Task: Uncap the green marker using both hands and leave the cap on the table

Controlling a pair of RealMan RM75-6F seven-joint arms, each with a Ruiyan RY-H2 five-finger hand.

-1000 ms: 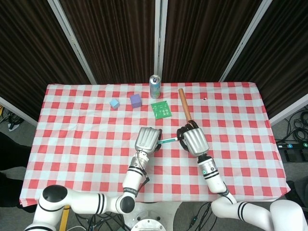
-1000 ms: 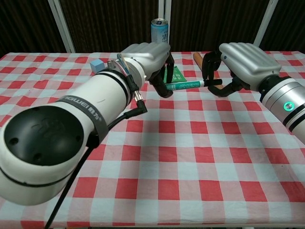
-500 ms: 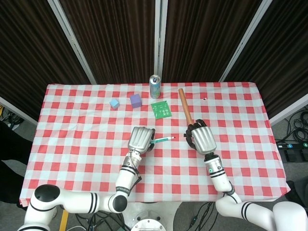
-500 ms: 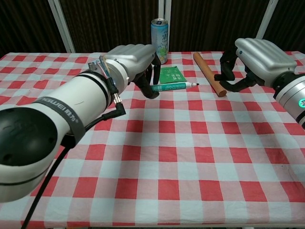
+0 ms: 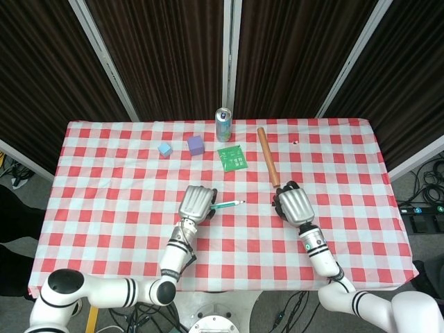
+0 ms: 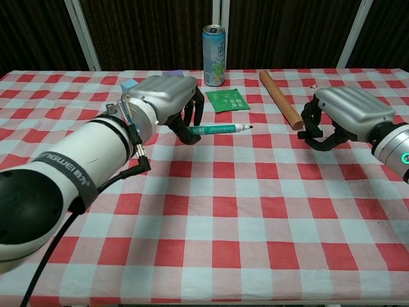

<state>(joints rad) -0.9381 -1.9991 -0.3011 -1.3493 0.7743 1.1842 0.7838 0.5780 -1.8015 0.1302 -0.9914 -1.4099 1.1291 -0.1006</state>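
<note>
Green marker (image 6: 217, 128) uncapped, tip bare, long axis running left-right, tip toward right hand. Left hand (image 6: 167, 96) grips marker's butt end, just above tablecloth (image 6: 243, 211). Right hand (image 6: 345, 115) well apart from marker tip, near wooden stick (image 6: 279, 98), fingers curled down; likely holds cap, but cap not visible, cannot tell. Judgement: right hand lowers, releases cap on cloth.

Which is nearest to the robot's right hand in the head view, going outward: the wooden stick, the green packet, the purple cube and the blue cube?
From the right hand:
1. Wooden stick, just beyond the hand, its near end close to the fingers.
2. Green packet, farther back, toward the left.
3. Purple cube, further left.
4. Blue cube, leftmost.
</note>
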